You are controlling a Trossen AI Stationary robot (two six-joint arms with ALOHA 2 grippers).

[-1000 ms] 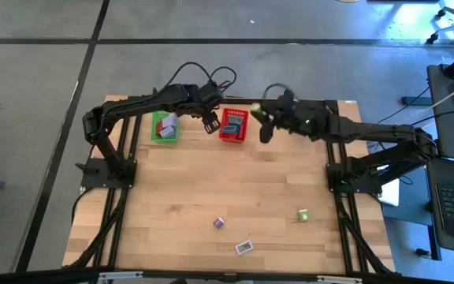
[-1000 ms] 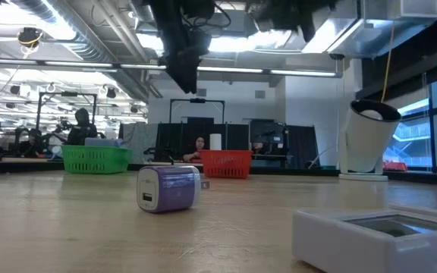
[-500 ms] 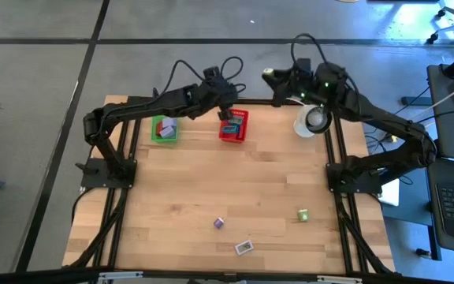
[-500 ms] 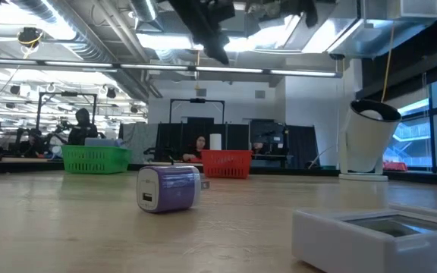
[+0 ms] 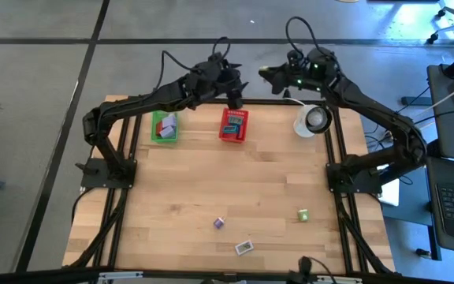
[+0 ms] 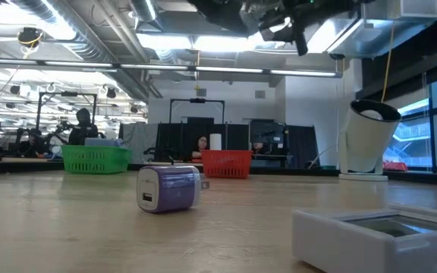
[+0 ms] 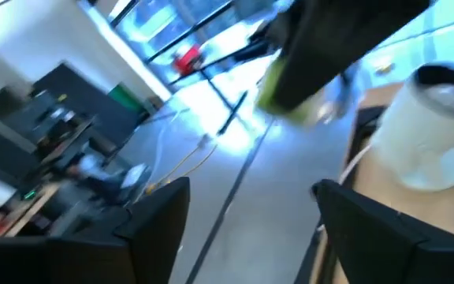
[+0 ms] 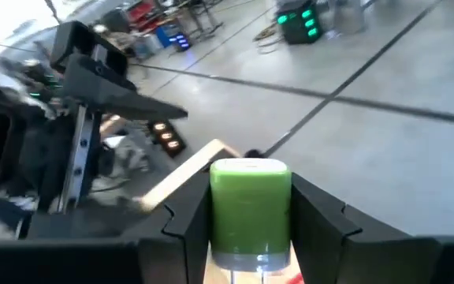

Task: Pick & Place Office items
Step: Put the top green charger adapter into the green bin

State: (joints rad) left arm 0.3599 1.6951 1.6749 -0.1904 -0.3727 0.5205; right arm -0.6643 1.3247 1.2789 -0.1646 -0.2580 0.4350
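Lying nearest the table's front edge: a white flat rectangular piece (image 5: 243, 248), seen close in the low view as a white box (image 6: 384, 231) with a dark recessed top. Just behind it, a lavender block (image 5: 219, 223), on its side in the low view (image 6: 168, 187), and off toward the right arm's side a green block (image 5: 303, 214); all three well apart from each other on bare wood table (image 5: 235, 181).

Farther back, near the rear edge: a green mesh basket (image 5: 164, 127) holding a few small pieces in red, white and pink, and beside it a red mesh basket (image 5: 234, 125) holding teal and blue pieces. Toward the rear right corner, a white round cup-like thing (image 5: 309, 121), standing upright in the low view (image 6: 369, 136).

Raised high above the rear edge: left gripper (image 5: 234, 95) over the red basket's back rim, fingers (image 7: 161, 211) spread wide with nothing between them. Facing it, right gripper (image 5: 273, 72) beyond the table's back edge, clamped on a green block with a white base (image 8: 250, 207), fingers pressed against both sides of it. Both grippers well clear of the tabletop and apart from each other.
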